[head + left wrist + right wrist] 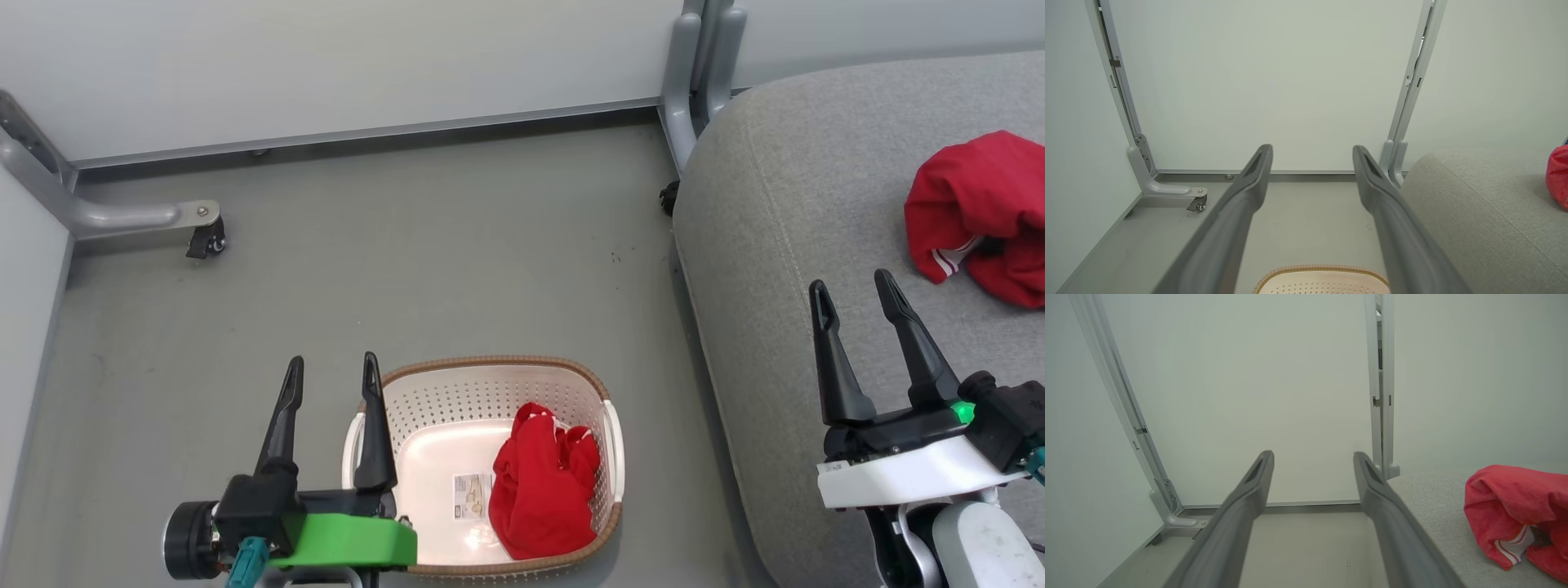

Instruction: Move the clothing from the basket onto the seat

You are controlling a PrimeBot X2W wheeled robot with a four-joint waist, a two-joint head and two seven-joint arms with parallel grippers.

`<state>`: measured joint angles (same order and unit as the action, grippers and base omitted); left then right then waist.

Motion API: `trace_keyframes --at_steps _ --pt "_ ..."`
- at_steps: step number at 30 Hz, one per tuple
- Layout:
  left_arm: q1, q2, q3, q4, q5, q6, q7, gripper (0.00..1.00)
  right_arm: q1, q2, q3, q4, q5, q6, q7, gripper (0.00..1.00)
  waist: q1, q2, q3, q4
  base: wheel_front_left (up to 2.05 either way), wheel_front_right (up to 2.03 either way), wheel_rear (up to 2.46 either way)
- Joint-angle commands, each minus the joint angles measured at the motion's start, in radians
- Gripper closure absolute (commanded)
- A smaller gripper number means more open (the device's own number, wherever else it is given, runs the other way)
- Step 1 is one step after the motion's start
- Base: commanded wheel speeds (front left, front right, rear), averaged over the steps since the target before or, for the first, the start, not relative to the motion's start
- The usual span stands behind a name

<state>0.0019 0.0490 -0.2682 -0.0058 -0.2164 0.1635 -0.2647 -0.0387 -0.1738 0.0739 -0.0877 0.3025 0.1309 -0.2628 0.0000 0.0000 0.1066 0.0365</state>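
One red garment (543, 490) lies crumpled in the basket (490, 392), R side. Second red garment (980, 212) sits on the seat (784, 204). Left gripper (333, 359): jaws spread, empty, by basket's L rim. Right gripper (852, 280): jaws spread, empty, above seat, near 2nd garment.

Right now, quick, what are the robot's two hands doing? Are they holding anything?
Left gripper: open, holding nothing.
Right gripper: open, holding nothing.

Two red garments (543, 490) (980, 212), one basket (490, 362), one seat (816, 180), two tools (333, 361) (853, 283).
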Motion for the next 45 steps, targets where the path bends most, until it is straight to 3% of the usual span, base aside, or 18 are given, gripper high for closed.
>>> trace_keyframes --at_steps 1,17,25,27,33,38,45 --pt "0.011 0.003 0.004 0.0 -0.001 0.001 0.001 0.0 0.014 -0.001 -0.001 0.003 -0.008 0.0 -0.003 0.0 0.0 0.0 -0.001 0.006 0.0 0.0 0.0" --pt "0.004 0.003 0.006 0.017 -0.005 -0.009 0.001 0.0 0.006 -0.002 -0.015 0.009 -0.019 0.0 -0.003 0.0 0.0 0.0 0.017 0.02 0.0 0.0 0.0" --pt "-0.071 0.003 -0.031 0.107 -0.021 -0.036 0.001 0.0 -0.049 -0.029 -0.042 -0.03 -0.009 0.0 -0.003 0.0 0.0 0.0 0.139 -0.002 0.0 0.0 0.0" --pt "-0.128 0.003 -0.063 0.186 -0.027 -0.06 0.0 0.0 -0.076 -0.018 -0.084 -0.047 0.039 0.0 -0.003 0.0 0.0 0.0 0.212 -0.012 0.0 0.0 0.0" --pt "-0.331 0.004 -0.156 0.504 -0.064 -0.113 0.0 0.0 -0.15 -0.096 -0.092 -0.103 0.05 0.0 -0.003 0.0 0.0 0.0 0.4 -0.051 0.0 0.0 0.0" --pt "-0.55 0.004 -0.249 0.774 -0.082 -0.159 0.044 0.0 -0.219 -0.113 -0.113 -0.155 0.065 0.0 -0.003 0.0 0.0 0.0 0.541 -0.098 0.0 0.0 0.0" --pt "-0.768 0.006 -0.32 0.97 -0.165 -0.197 0.127 0.0 -0.286 -0.1 -0.078 -0.227 0.059 0.0 -0.003 0.0 0.0 0.0 0.691 -0.19 0.0 0.0 0.0"
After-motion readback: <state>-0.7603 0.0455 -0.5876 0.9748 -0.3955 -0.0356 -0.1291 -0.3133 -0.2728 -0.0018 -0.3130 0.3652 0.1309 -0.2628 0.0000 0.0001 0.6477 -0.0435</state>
